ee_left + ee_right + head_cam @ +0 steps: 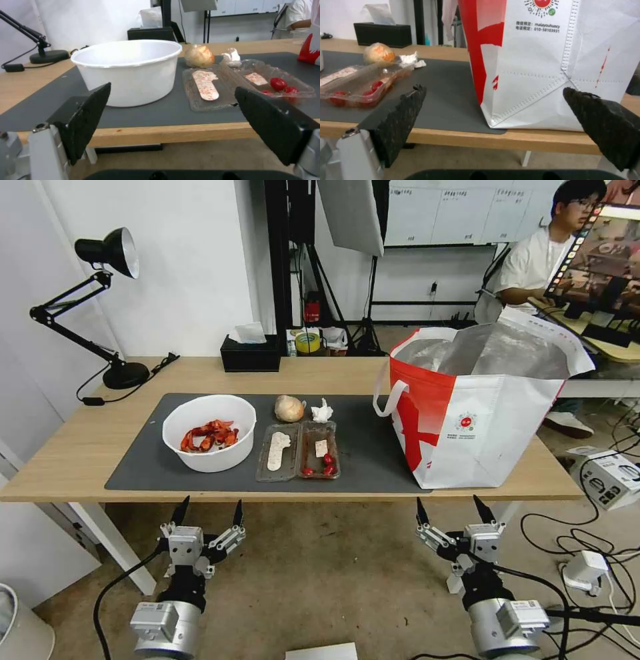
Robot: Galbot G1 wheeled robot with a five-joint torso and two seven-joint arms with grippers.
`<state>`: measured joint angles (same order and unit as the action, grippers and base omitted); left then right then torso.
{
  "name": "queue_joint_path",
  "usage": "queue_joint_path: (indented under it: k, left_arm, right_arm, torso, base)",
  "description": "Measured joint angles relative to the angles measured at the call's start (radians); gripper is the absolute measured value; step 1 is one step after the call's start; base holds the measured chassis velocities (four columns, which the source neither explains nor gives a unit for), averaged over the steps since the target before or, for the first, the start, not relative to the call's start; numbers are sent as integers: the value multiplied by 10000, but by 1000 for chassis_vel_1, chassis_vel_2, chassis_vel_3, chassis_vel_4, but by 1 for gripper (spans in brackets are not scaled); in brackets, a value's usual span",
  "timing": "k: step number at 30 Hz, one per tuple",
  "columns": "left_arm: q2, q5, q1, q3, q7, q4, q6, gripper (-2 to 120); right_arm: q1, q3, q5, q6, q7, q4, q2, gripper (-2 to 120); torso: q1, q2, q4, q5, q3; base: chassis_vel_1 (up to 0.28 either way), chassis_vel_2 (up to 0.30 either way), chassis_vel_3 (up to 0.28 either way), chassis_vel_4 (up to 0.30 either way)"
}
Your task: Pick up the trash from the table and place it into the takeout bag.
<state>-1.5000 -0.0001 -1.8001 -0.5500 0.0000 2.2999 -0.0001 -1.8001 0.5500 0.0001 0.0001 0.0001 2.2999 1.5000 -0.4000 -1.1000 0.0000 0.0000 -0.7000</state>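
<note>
On the grey mat of the table [67, 453] sit a white bowl [209, 432] of red-orange scraps, a clear two-part tray [298, 450], a tan ball [289, 409] and a small tissue wad [322, 411]. The red-and-white takeout bag [477, 410] stands open at the right end. My left gripper [209, 509] hangs open just off the front edge, above table height, facing the bowl [130, 70] and tray [230, 85]. Before the bag [553, 62], my right gripper [453, 507] is open too, also above table height. Both hold nothing.
A black tissue box [251, 353] stands at the table's back edge and a black desk lamp [110, 300] at its back left. Cables and white boxes [610, 477] lie on the floor at the right. A person sits at a desk behind the bag.
</note>
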Motion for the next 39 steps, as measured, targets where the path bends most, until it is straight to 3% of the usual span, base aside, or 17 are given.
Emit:
queue_joint_path:
  k: [39]
  left_arm:
    - [0, -26, 3, -1, 0, 0, 25, 100]
  right_arm:
    - [2, 0, 4, -8, 0, 0, -8, 100]
  torso:
    - [0, 0, 0, 0, 0]
  base:
    - [0, 0, 0, 0]
